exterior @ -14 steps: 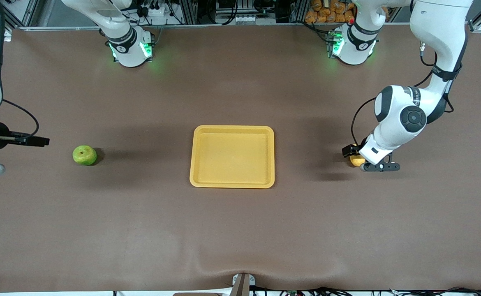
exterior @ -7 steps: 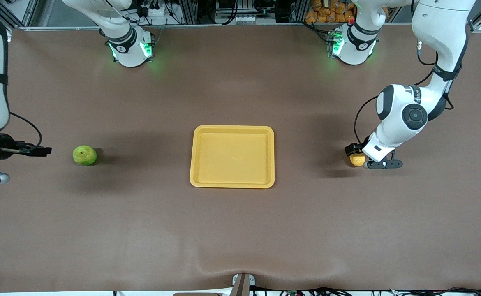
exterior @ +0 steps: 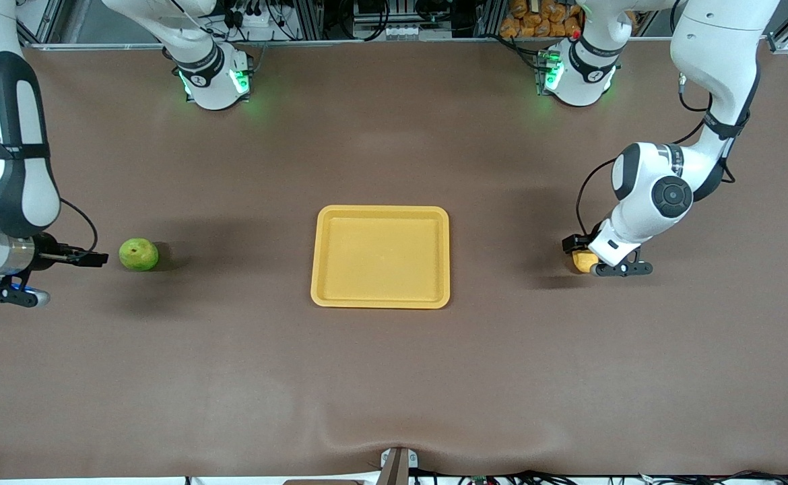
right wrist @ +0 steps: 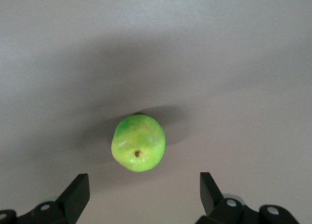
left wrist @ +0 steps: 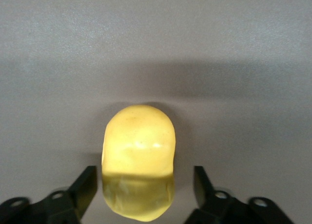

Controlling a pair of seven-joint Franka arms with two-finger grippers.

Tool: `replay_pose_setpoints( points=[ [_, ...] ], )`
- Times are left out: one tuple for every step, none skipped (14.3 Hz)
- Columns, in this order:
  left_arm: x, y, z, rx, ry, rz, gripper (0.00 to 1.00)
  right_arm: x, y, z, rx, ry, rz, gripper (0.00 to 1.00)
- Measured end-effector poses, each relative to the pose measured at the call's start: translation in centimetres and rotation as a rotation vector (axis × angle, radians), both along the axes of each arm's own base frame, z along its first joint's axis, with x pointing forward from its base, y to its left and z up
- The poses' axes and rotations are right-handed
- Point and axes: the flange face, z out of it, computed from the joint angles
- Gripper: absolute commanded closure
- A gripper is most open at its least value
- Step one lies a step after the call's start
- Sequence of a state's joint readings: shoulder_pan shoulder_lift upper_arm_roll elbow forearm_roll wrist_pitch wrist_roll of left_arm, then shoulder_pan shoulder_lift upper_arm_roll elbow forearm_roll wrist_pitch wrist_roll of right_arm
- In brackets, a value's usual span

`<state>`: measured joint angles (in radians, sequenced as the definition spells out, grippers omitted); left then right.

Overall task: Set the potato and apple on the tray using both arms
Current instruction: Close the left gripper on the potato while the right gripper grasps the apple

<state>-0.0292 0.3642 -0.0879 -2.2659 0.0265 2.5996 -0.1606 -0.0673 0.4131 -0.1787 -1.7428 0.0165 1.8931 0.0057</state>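
Since earlier: both arms have shifted; the right tool (exterior: 91, 258) has travelled toward the small round green apple with a brown stem dimple (exterior: 139, 254), and the left tool (exterior: 586, 259) has settled lower around the small oblong yellow-orange potato (exterior: 581, 260).
Left tool: down at the tabletop (exterior: 394, 377), its fingers (left wrist: 85, 187) flanking the potato (left wrist: 139, 160), nearly fully open; a sliver of gap shows each side, so no firm hold is visible.
Right tool: spread wide, still well above the tabletop and just beside the apple (right wrist: 139, 142), which lies ahead of the fingers (right wrist: 78, 192), not yet between them.
Potato place: on the tabletop toward the left arm's end, well apart from the flat rectangular yellow-orange plastic tray with a low rim (exterior: 380, 302).
Apple place: on the tabletop toward the right arm's end, also well apart from the tray.
Tray: lies between the two, nothing on it.
Potato axis: long axis runs along the tool's reach, so the fingers close across its narrow waist.
Apple pointing: stem dimple faces the right wrist camera, tipped sideways.
Handling: both look light, stiff and smooth; likely to roll or squirt out, so grip across the widest middle.
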Motion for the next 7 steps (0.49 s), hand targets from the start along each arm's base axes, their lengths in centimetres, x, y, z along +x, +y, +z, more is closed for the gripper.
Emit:
replay_pose_setpoints(
  points=[
    [0.0,0.0,-0.2,0.000,0.002,0.000,0.92,-0.2,0.0,-1.0,-0.004,-0.015,0.001,0.00],
    [0.0,0.0,-0.4,-0.001,0.002,0.000,1.00,-0.6,0.0,-2.1,-0.008,-0.031,0.001,0.00],
    [0.1,0.0,-0.3,-0.001,-0.001,0.000,1.00,-0.9,0.0,-3.2,-0.012,-0.045,0.002,0.00],
    [0.1,0.0,-0.2,-0.001,-0.002,-0.001,1.00,-1.3,0.0,-4.2,-0.015,-0.057,0.002,0.00],
    [0.2,-0.1,-0.2,-0.001,-0.005,-0.002,1.00,-1.7,0.0,-5.0,-0.018,-0.066,0.003,0.00],
    [0.4,-0.1,0.0,-0.001,-0.010,-0.002,1.00,-2.0,0.1,-5.7,-0.019,-0.071,0.003,0.00],
    [0.7,-0.2,0.3,-0.002,-0.021,-0.003,1.00,-2.2,0.1,-6.2,-0.020,-0.075,0.004,0.00]
  ],
)
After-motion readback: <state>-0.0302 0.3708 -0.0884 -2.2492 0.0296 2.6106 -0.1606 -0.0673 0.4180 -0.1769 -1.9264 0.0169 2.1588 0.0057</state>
